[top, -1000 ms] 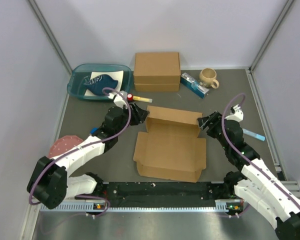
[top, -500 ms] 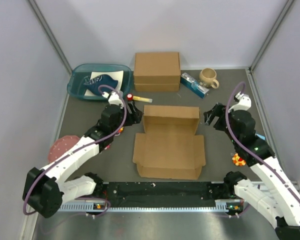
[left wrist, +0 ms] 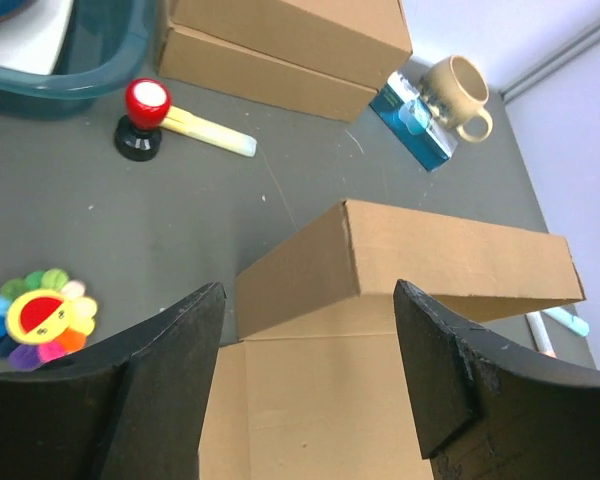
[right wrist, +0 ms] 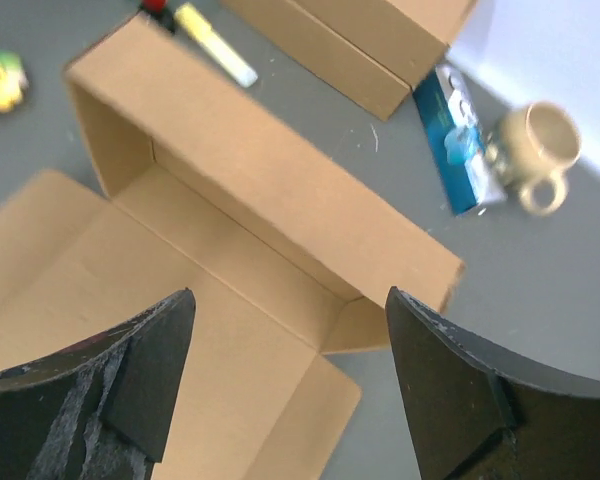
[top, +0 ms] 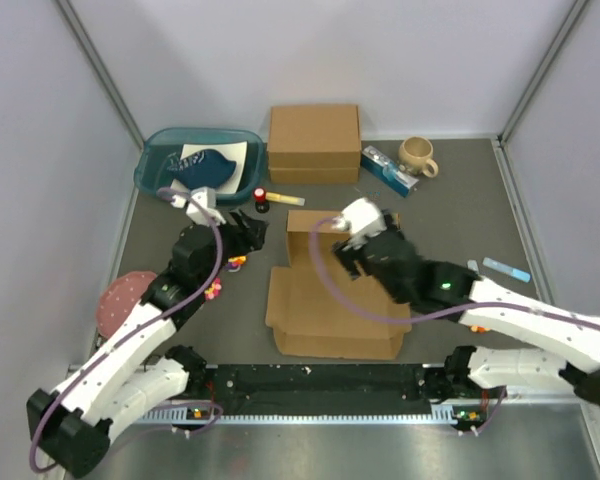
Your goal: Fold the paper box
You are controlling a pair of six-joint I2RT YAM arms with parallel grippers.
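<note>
The plain brown corrugated cardboard mailer, the paper box [top: 335,305], lies in the middle of the dark grey table [top: 450,200], just ahead of both arm bases.

A second ago each gripper was at a rear corner of the box. Both have since let go. The left gripper [left wrist: 308,292] has drawn back to the box's left and hangs there with its jaws spread and nothing between them. The right gripper [right wrist: 288,295] has swung in over the box floor and faces the rear wall, also spread and empty.

The rear wall stands upright unaided, with a short tab turned in at each end. That fold seems to have held, so I judge the back is done.

The floor panel and the front section lie flat. The sides look unraised.
</note>
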